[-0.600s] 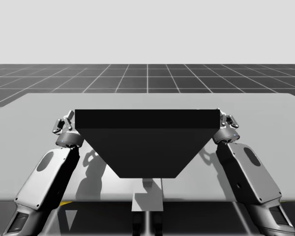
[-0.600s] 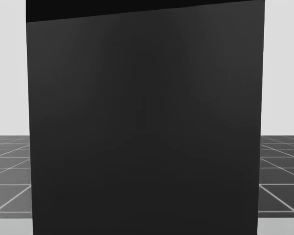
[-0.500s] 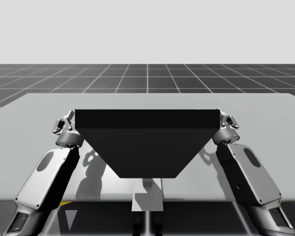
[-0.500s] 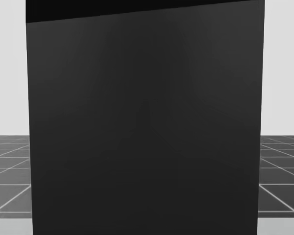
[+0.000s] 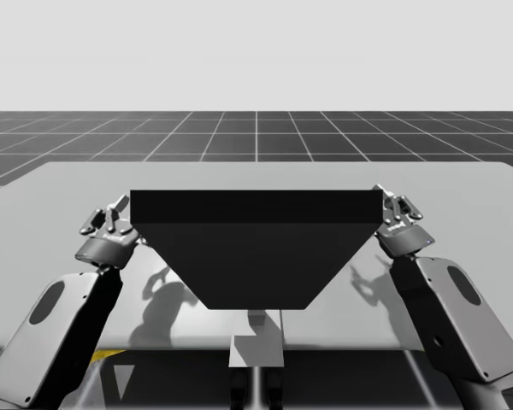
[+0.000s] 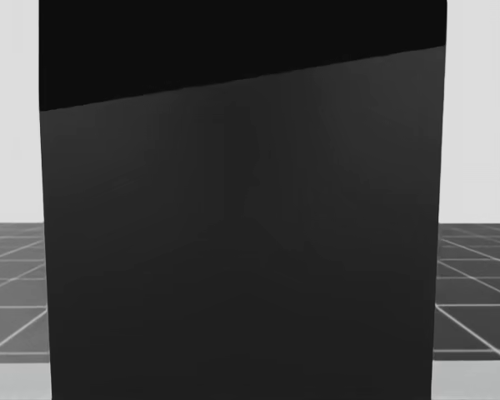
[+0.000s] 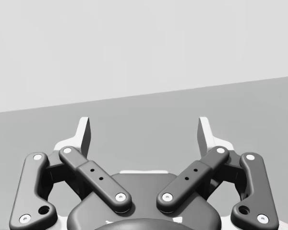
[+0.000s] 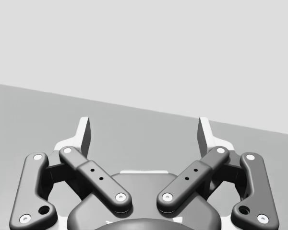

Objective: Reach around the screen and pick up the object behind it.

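- Presently, our left tool (image 5: 109, 219) sits at 9 o'clock of the dark screen (image 5: 255, 248), right tool (image 5: 399, 213) at 3 o'clock, each just beside an upper corner.
- Both tools' fingers (image 7: 84, 135) stand apart, nothing between; bare worktop (image 5: 462, 184) ahead.
- Screen blocks our head view, so the object is hidden; we judge it at 12 o'clock, behind.
- Flanking the screen likely keeps either way round open; wide fingers suit a blind grasp.

Table (image 5: 483, 196) stretch behind screen (image 5: 255, 248) hidden, screen cropped in head view
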Controlling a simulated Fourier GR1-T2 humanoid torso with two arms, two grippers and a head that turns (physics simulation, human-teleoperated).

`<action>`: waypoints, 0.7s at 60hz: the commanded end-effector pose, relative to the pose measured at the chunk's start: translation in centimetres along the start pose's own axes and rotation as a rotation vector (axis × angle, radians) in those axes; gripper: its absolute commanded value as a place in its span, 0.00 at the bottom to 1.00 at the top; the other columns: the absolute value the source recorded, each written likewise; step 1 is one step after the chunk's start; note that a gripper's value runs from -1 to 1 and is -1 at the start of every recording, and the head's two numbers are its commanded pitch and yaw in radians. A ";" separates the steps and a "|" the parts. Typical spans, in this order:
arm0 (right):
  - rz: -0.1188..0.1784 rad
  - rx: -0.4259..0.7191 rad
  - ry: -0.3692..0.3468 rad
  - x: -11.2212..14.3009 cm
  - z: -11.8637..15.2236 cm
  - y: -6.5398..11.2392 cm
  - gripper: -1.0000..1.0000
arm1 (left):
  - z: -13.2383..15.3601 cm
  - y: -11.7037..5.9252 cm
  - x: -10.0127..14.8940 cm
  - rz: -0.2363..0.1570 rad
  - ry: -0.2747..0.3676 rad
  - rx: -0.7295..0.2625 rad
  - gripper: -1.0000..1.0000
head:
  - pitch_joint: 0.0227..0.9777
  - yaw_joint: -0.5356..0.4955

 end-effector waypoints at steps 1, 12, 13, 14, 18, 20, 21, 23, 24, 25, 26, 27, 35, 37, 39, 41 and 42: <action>0.019 0.130 0.014 -0.6 1.8 0.8 0.00 | 2.2 -0.5 -0.3 -0.028 0.048 -0.102 0.00 | 0.07 0.51; 0.027 0.266 0.024 -1.3 3.9 0.8 0.00 | 4.0 0.4 -0.5 -0.010 0.066 -0.272 0.00 | 0.08 0.50; 0.027 0.276 0.026 -1.3 4.1 0.8 0.00 | 4.1 0.5 -0.5 -0.006 0.064 -0.284 0.00 | 0.08 0.50; 0.031 0.307 0.028 -1.4 4.4 0.9 0.00 | 4.4 0.7 -0.5 0.002 0.066 -0.316 0.00 | 0.08 0.50; 0.028 0.371 0.029 -1.5 5.2 0.9 0.00 | 4.9 1.2 -0.6 -0.009 0.059 -0.365 0.00 | 0.08 0.51; 0.026 0.392 0.027 -1.5 5.4 0.9 0.00 | 5.0 1.4 -0.6 -0.004 0.062 -0.381 0.00 | 0.08 0.51; 0.022 0.402 0.026 -1.5 5.6 0.9 0.00 | 5.1 1.4 -0.6 -0.004 0.062 -0.387 0.00 | 0.08 0.51; 0.007 0.450 0.017 -1.5 6.2 0.9 0.00 | 5.4 1.7 -0.6 0.001 0.066 -0.416 0.00 | 0.08 0.51; 0.003 0.463 0.016 -1.4 6.3 0.9 0.00 | 5.5 1.8 -0.6 0.001 0.067 -0.422 0.00 | 0.08 0.51; -0.002 0.487 0.017 -1.4 6.6 1.0 0.00 | 5.7 2.0 -0.6 0.002 0.069 -0.437 0.00 | 0.08 0.51; 0.001 0.497 0.015 -1.4 6.8 1.0 0.00 | 5.7 2.0 -0.7 0.003 0.071 -0.446 0.00 | 0.08 0.51; 0.005 0.508 0.011 -1.4 6.9 1.0 0.00 | 5.8 2.1 -0.7 0.004 0.074 -0.454 0.00 | 0.08 0.51; 0.019 0.633 0.020 -1.7 8.3 1.4 0.00 | 6.6 2.7 -1.3 -0.013 0.106 -0.533 0.00 | 0.09 0.50; 0.024 0.670 0.032 -1.9 8.7 1.6 0.00 | 6.7 2.7 -1.6 -0.026 0.116 -0.561 0.00 | 0.09 0.50; 0.034 0.690 0.035 -2.2 8.8 1.7 0.00 | 6.8 2.8 -1.8 -0.037 0.123 -0.580 0.00 | 0.09 0.50; 0.042 0.705 0.037 -2.3 8.9 1.8 0.00 | 6.8 2.7 -1.9 -0.051 0.129 -0.595 0.00 | 0.09 0.50; 0.041 0.712 0.039 -2.4 9.0 1.8 0.00 | 6.8 2.7 -2.0 -0.055 0.131 -0.600 0.00 | 0.09 0.50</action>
